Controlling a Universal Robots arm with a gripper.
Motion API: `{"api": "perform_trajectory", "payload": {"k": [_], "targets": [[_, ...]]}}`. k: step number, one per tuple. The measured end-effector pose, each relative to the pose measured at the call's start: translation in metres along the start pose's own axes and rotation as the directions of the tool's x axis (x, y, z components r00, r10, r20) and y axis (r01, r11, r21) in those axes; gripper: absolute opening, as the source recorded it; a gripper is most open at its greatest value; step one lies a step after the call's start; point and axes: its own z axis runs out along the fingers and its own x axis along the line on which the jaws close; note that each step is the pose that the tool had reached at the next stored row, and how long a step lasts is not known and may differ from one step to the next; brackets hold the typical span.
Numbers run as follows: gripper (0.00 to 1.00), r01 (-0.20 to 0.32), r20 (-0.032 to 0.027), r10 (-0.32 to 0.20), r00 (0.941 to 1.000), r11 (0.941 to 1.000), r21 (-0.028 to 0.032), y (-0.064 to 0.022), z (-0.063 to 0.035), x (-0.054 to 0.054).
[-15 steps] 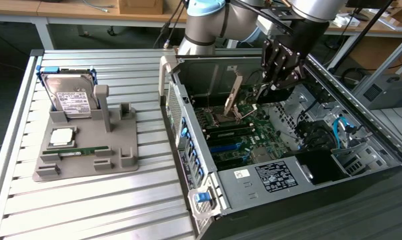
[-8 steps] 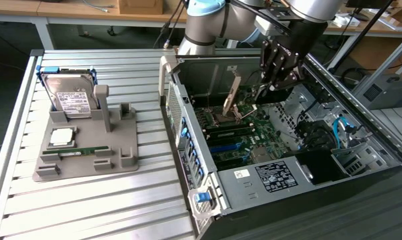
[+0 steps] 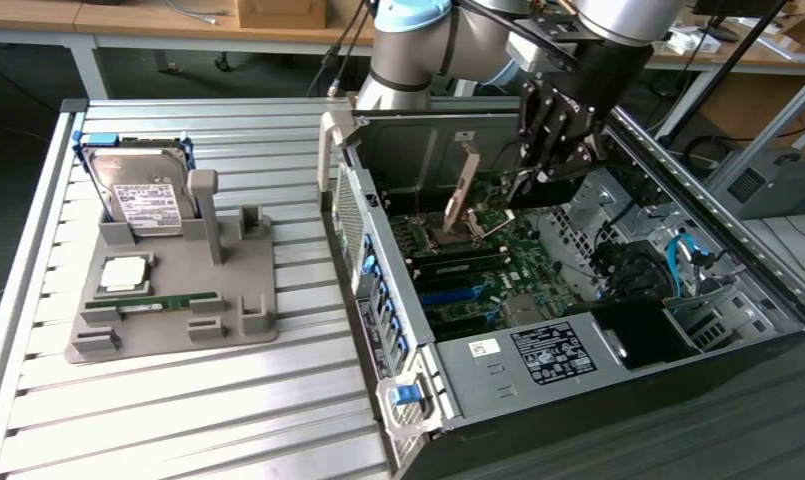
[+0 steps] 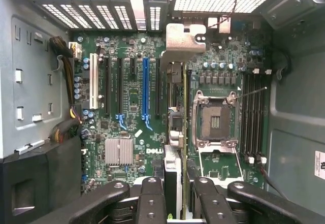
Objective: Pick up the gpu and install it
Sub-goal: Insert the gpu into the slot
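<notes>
Clamping thin dark-green gpu edge-down, black gripper, jaws half-closed, hovers exterior view's upper centre over green motherboard, presumably for slotting.

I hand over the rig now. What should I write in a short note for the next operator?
Grip: the gripper has its jaws shut on the gpu, held on edge.
Place: inside the open computer case, above the motherboard, beside the CPU socket.
Done: the gpu is picked up.
Left: the gpu is not yet seated in a slot.
</notes>
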Motion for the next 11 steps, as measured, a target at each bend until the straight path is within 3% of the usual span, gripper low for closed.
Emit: {"api": "perform_trajectory", "payload": {"k": [11], "targets": [[0.27, -0.008, 0.0002, 0.008, 1.0000, 1.0000, 0.0002, 0.0016, 0.0062, 0.0032]]}}
